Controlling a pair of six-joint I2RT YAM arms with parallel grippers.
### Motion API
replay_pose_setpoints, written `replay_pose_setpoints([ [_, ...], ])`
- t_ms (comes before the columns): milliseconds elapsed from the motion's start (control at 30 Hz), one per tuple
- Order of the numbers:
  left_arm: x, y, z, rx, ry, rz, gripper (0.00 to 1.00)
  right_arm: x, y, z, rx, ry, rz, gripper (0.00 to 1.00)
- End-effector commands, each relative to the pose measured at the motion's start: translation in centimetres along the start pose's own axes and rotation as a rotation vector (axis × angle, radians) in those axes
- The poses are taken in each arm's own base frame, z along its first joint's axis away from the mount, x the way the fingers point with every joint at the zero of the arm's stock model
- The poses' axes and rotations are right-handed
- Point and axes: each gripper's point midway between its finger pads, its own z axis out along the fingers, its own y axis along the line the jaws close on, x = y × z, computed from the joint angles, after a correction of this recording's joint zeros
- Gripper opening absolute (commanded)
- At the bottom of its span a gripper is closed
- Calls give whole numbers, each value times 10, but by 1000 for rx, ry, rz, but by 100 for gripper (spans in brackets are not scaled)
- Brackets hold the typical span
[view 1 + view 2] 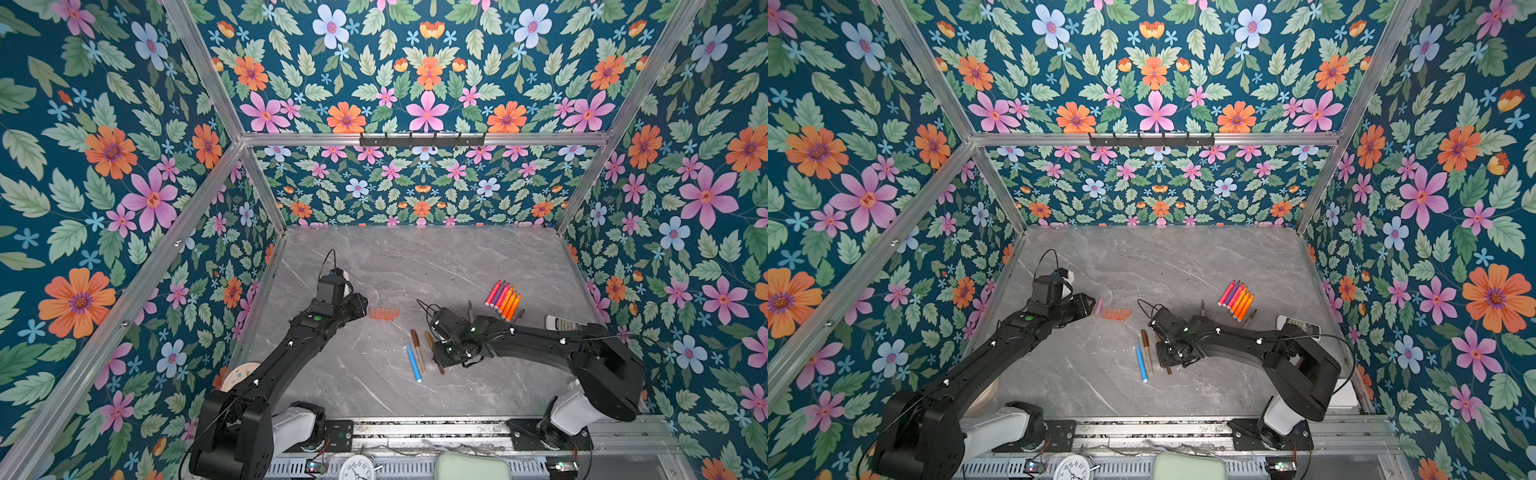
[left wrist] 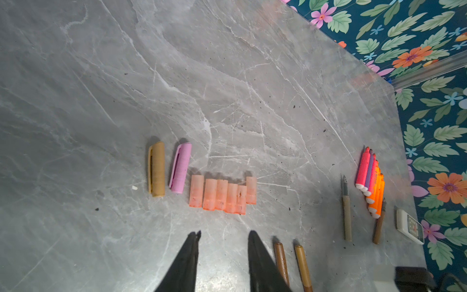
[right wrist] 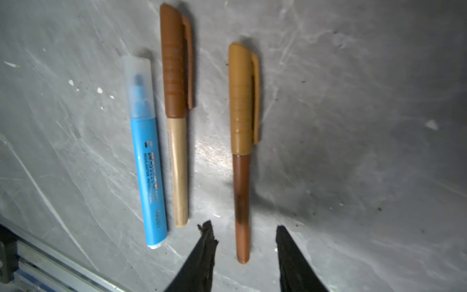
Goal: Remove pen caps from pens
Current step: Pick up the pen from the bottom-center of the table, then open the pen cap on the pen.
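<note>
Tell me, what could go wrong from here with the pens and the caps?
1. The open right end effector straddles only the tail of the brown-barrelled pen with the tan cap; gripped there, it may pivot or slip.
2. One of its fingers is near the tan-barrelled pen with the brown cap; closing could nudge it.
3. The open left end effector is close to the row of translucent orange plastic caps, which might scatter.
</note>
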Motion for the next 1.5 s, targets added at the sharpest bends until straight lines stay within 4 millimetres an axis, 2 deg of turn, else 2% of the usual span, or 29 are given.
replay_pose_setpoints([
  [0,-6,-6,-1,23,-19,9,35,1,-1,5,38,7,23,41],
  [33,-6,-6,-1,22,-20,9,36,8,-8,16,78,38,31,40],
  [67,-6,-6,-1,22,-19,9,36,9,-10,18,97,44,34,39],
  [233,-4,-5,-1,20,-14,9,36,19,-31,21,264,48,19,29],
  [400,-5,-8,-2,30,-16,2,36,22,-33,23,281,41,21,0],
  [500,-5,-18,-3,75,-6,-8,36,14,-28,7,243,-18,19,0],
  [567,-2,-32,-4,128,3,-17,37,4,-20,-14,184,-79,2,0],
  [733,32,-102,1,359,91,-27,41,-10,9,-61,-99,-182,-44,0],
  [833,54,-136,3,464,143,-48,42,-13,19,-84,-223,-213,-34,0],
  [1000,72,-178,-2,566,183,-57,47,-11,22,-97,-269,-216,-30,0],
  [1167,83,-202,-3,634,224,-68,48,-11,22,-101,-276,-225,-28,0],
  [1300,95,-207,4,628,247,-62,48,-14,24,-107,-287,-243,-29,0],
  [1400,101,-209,7,640,265,-71,42,-15,24,-111,-283,-252,-33,0],
  [1467,103,-213,7,661,270,-78,34,-16,24,-111,-281,-255,-36,0],
])
